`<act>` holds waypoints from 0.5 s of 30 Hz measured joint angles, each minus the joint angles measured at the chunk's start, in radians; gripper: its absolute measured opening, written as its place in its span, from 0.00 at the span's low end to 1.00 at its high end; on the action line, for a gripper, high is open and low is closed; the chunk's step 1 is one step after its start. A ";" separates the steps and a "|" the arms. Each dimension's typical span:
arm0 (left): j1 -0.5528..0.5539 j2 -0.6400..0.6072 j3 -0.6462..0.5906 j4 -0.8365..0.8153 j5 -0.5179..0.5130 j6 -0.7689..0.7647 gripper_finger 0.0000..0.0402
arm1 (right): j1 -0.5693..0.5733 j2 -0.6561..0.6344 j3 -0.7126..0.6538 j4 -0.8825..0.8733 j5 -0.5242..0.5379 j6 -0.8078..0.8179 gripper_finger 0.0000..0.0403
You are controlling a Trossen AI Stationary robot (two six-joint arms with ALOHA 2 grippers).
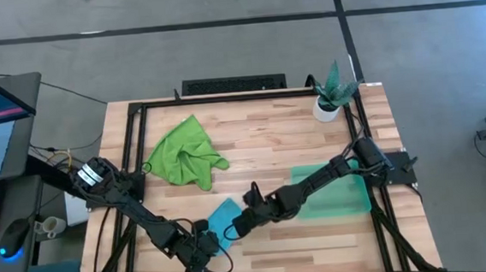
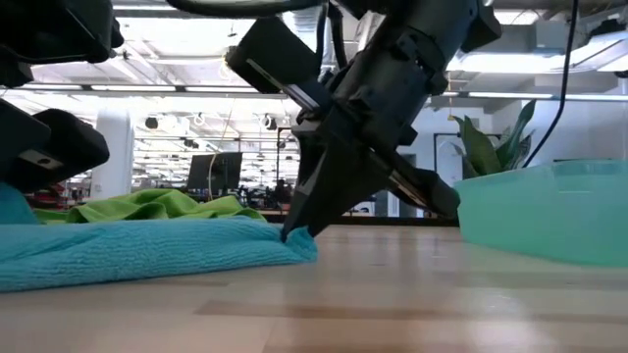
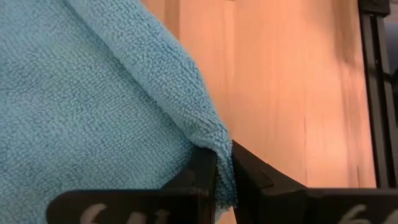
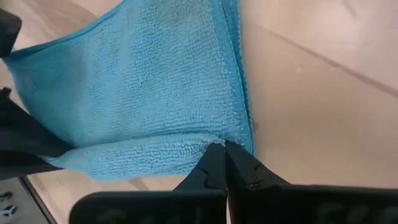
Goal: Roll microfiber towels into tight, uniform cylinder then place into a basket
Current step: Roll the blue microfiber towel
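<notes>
I see both fingers sets clamped on blue towel [image 1: 224, 217] corners, lower centre of bench [image 1: 269, 138]: left gripper [image 1: 207, 260], right gripper [image 1: 232, 229].

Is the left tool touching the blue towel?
Touching. The left wrist view shows the left tool shut on the blue towel, an edge fold pinched between its fingers.

We see a light wooden table [image 1: 260, 135] with a black frame along its edges. On it lie a crumpled lime green towel [image 1: 184, 153] toward the far left, a blue towel [image 1: 223, 219] near the front edge, a teal basket [image 1: 337, 194] at right, and a small potted plant [image 1: 330, 96] in the far right corner
</notes>
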 joint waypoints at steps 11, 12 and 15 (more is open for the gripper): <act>-0.002 0.000 0.002 -0.037 -0.035 0.019 0.19 | -0.003 0.000 -0.003 -0.007 0.004 0.002 0.02; -0.002 0.000 0.002 -0.037 -0.033 0.019 0.23 | -0.004 0.000 -0.003 -0.007 0.004 0.002 0.03; 0.006 -0.002 0.003 -0.038 0.020 0.021 0.32 | -0.004 0.001 -0.003 -0.007 0.004 0.001 0.02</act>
